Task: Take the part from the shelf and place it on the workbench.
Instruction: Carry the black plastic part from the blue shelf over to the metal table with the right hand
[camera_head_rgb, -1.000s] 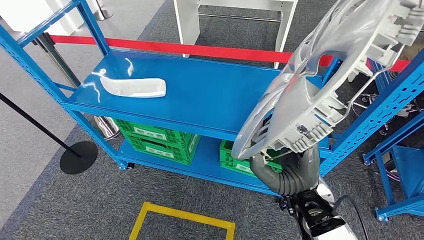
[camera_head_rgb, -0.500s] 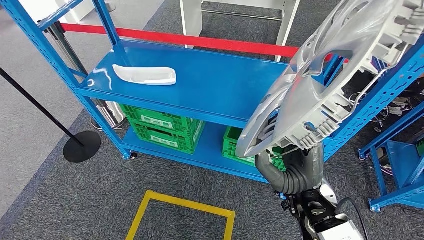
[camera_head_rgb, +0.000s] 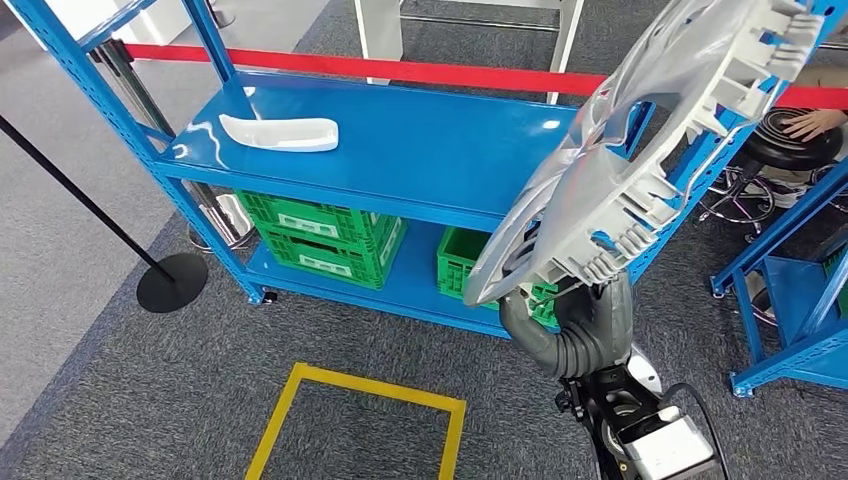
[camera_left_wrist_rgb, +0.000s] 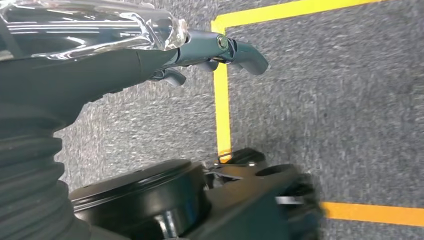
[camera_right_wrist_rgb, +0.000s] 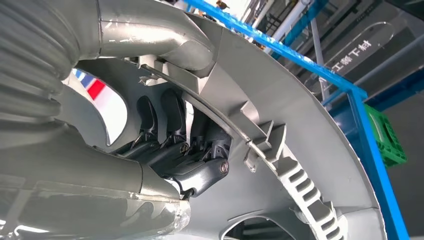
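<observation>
A large silver wheel cover is held up on edge at the right of the head view, its ribbed back facing me. My right hand grips it from below, and the cover hides most of the hand there. In the right wrist view the dark fingers hook through an opening in the cover, with the thumb on the rim. My left hand hangs over the grey carpet with its fingers apart and nothing in it. A white curved part lies on the blue shelf.
Green crates sit on the lower shelf level. Red barrier tape runs behind the shelf, near white table legs. A yellow floor square lies before me, a stanchion base left, another blue rack right. A person's hand rests on a stool.
The whole picture has shifted, so the camera has moved; more floor shows in front of the shelf. The wheel cover stays in my right hand, a little more upright.
</observation>
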